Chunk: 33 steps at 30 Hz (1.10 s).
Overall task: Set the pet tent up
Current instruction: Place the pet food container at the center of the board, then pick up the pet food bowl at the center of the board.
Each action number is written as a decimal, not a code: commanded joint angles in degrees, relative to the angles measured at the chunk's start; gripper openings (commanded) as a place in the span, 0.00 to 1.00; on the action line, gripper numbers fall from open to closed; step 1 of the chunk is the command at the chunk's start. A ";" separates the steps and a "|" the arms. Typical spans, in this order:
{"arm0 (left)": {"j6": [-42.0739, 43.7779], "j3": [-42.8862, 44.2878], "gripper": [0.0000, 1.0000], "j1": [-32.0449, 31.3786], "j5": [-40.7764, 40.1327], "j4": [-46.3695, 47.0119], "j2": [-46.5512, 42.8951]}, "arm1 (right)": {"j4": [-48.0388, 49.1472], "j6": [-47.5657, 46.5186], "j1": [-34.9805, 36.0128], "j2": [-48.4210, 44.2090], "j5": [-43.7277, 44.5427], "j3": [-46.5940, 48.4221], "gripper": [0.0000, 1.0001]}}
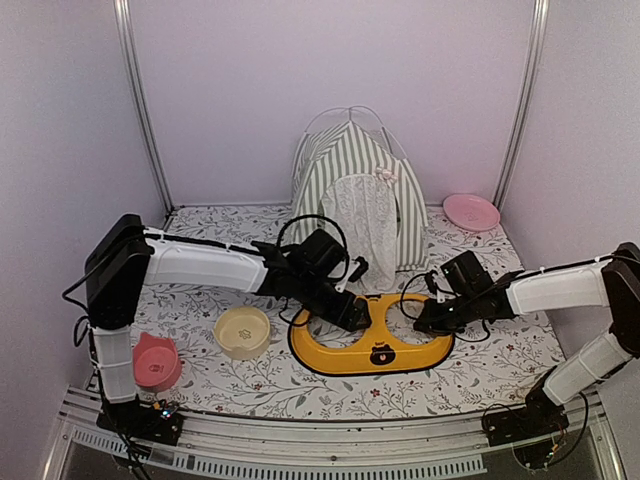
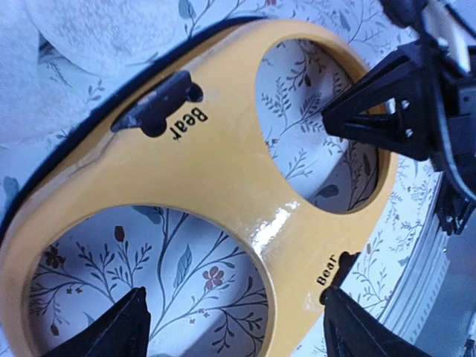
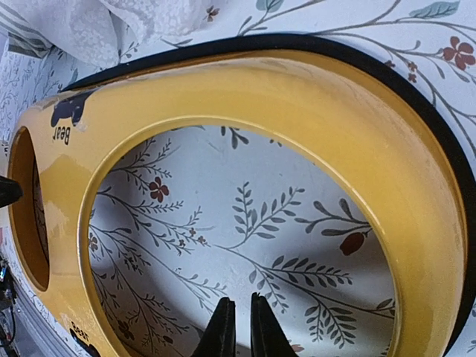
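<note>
The left gripper point(image 2: 238, 331) is hanging wide open over one ring of the yellow double-bowl stand point(image 2: 223, 186), gripping nothing. The frame's bottom edge is cutting off all but its fingertips point(image 2: 111, 327). The right gripper point(image 3: 239, 327) is hovering over the other ring, its tips almost meeting, empty. The word "Bear" point(image 2: 190, 123) is showing twice on the stand. The wrist views are catching only white lacy cloth point(image 3: 74, 30), probably the door flap, and a bit of the tent's striped fabric. Only the overhead view is showing the whole pet tent point(image 1: 350, 170), standing upright at the back of the floral cloth point(image 1: 500, 360), just behind the stand.
</note>
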 commanded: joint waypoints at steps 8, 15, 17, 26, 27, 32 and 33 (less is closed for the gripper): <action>-10.07 -14.41 0.80 2.51 -14.45 0.14 -23.38 | -1.70 -0.82 0.10 -10.47 1.55 5.09 0.60; -23.53 -29.28 0.76 6.37 -25.28 -8.01 -40.53 | 0.47 -3.09 0.11 -17.89 6.84 7.96 0.99; -27.90 -32.49 0.76 6.77 -27.39 -10.88 -44.71 | 1.01 -3.96 0.01 -19.01 7.99 8.73 0.99; -43.31 -42.92 0.74 7.66 -31.08 -17.38 -54.42 | 1.35 -5.28 -0.12 -18.17 10.77 11.79 0.99; -43.63 -43.34 0.74 7.82 -31.14 -16.88 -54.02 | 1.57 -5.19 -0.12 -18.05 10.70 11.86 0.99; -44.15 -43.77 0.74 8.93 -32.91 -15.59 -49.25 | 1.70 -5.07 -0.12 -18.37 10.57 12.53 0.99; -43.66 -43.88 0.74 9.40 -32.99 -14.76 -48.32 | 1.66 -5.11 -0.16 -18.59 10.78 12.68 0.99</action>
